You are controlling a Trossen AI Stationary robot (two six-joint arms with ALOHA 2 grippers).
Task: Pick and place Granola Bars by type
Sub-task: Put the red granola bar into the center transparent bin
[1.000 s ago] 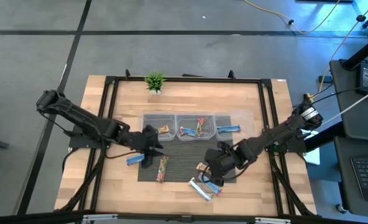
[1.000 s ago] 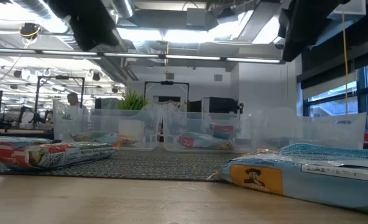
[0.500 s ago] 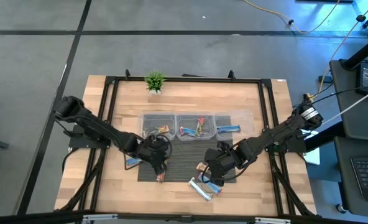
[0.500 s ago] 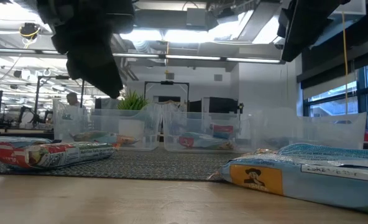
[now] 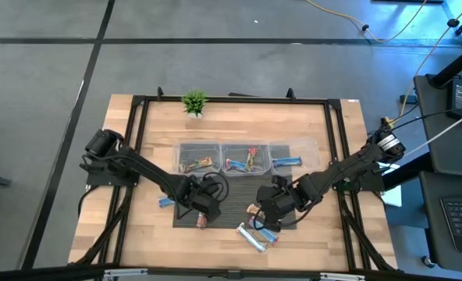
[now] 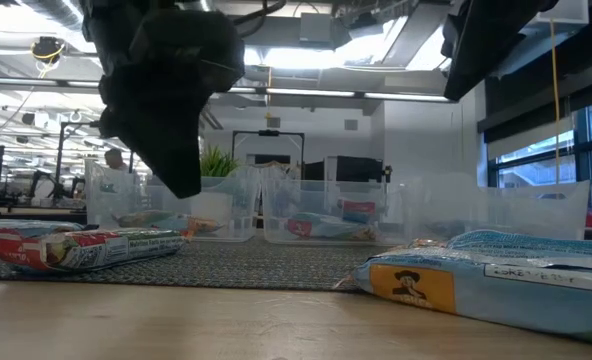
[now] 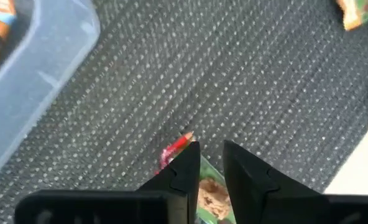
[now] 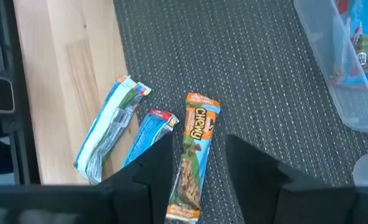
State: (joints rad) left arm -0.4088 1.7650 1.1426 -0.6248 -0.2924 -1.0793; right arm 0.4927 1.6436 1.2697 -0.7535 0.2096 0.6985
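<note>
A light wooden bench (image 5: 231,129) is sitting inside a black frame, carrying a dark woven mat (image 5: 235,191) near its front. Three clear plastic bins (image 5: 246,158) are standing side by side along the mat's far edge. A small green potted plant (image 5: 193,101) is standing near the bench's back edge, well apart from the bins.

"CHEWY" on brown granola bar (image 8: 192,155)
</note>
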